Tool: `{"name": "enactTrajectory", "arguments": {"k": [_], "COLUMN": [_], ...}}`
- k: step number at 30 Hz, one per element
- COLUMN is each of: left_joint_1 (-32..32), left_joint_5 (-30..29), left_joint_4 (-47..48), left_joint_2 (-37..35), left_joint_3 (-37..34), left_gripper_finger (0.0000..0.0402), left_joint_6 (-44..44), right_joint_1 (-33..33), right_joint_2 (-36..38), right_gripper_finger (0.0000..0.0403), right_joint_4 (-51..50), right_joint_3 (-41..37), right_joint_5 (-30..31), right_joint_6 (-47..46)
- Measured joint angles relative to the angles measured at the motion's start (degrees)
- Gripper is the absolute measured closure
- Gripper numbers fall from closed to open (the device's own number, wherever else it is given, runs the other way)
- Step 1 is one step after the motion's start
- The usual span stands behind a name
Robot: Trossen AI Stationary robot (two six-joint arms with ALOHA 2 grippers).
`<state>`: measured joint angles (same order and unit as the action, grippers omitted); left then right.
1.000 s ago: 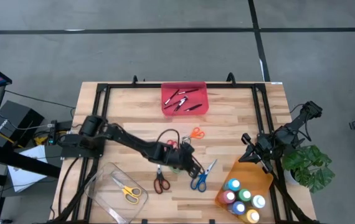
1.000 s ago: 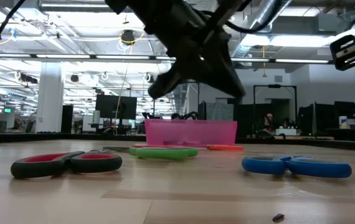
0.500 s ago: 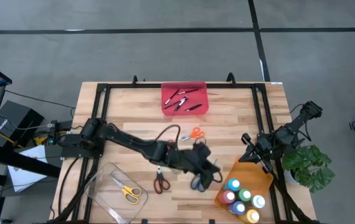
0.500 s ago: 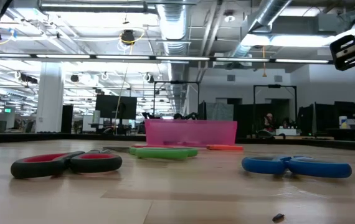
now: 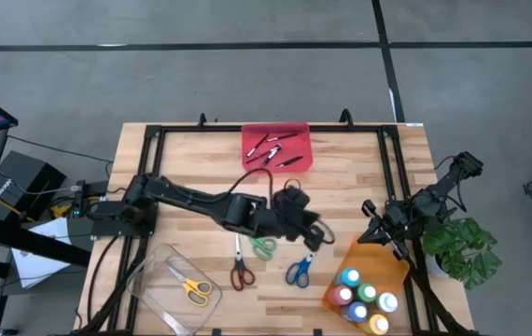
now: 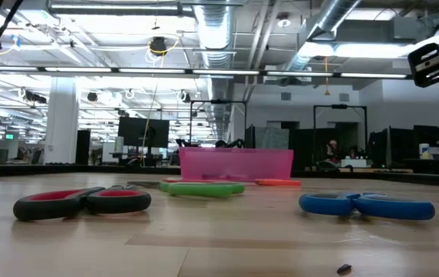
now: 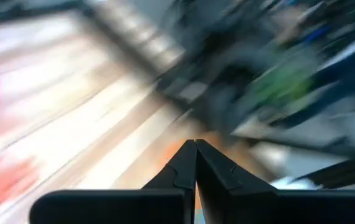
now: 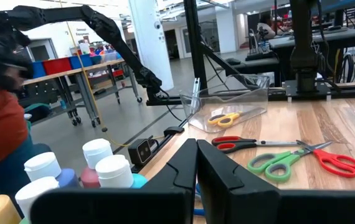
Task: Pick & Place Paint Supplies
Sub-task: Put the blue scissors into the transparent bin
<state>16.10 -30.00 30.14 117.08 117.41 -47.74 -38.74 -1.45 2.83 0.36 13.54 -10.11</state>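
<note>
Green scissors — well below left end effector | fingers together, empty — blue scissors near

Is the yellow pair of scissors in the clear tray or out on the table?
In. The yellow scissors lie inside the clear tray at the table's near left corner; the right wrist view shows them within its walls too.

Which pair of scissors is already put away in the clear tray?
The yellow scissors. They lie inside the clear tray; the others lie loose on the table.
</note>
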Motion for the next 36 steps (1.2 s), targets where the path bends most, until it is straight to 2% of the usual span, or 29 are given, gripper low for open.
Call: {"name": "enactTrajectory", "arguments": {"k": [4,8,10,12,15,18,22,30,33,36], "left_joint_1": [0.93,1.81,2.49,3.45,5.38,6.66,7.32,7.64,7.63,7.64], "left_joint_5": [-1.45,0.85,3.15,4.91,6.03,6.38,6.68,7.43,7.43,7.48], "left_joint_4": [17.52,21.03,18.35,10.52,-0.8,-7.02,-6.82,-6.83,-6.94,-6.75], "left_joint_2": [0.11,0.12,0.31,0.06,0.19,0.19,0.17,0.27,0.98,2.75], "left_joint_3": [-0.2,-4.81,-7.49,-11.44,-18.14,-22.14,-24.28,-24.51,-24.46,-24.44], "left_gripper_finger": [0.0401,0.0401,0.0401,0.04,0.0391,0.0371,0.0323,0.0194,0.0176,0.0178], "left_joint_6": [-9.19,-17.72,-18.63,-18.66,-18.52,-16.88,-15.44,-10.54,-10.34,-11.06], "right_joint_1": [0.01,0.0,0.02,0.01,0.02,0.0,0.01,0.01,0.0,0.0], "right_joint_2": [0.0,0.0,0.0,0.0,0.0,0.0,0.0,0.0,0.0,0.0], "right_gripper_finger": [0.0395,0.0395,0.0395,0.0395,0.0395,0.0395,0.0395,0.0395,0.0394,0.0394], "right_joint_4": [0.0,0.0,0.0,0.0,0.0,0.0,0.0,0.0,0.0,0.0], "right_joint_3": [-0.01,0.0,-0.01,-0.01,-0.02,-0.02,-0.01,-0.01,-0.02,-0.02], "right_joint_5": [-0.01,0.0,-0.01,-0.02,0.0,-0.02,-0.02,-0.01,0.0,-0.02], "right_joint_6": [0.0,0.0,0.0,0.0,0.0,0.02,0.02,0.0,0.02,0.02]}}
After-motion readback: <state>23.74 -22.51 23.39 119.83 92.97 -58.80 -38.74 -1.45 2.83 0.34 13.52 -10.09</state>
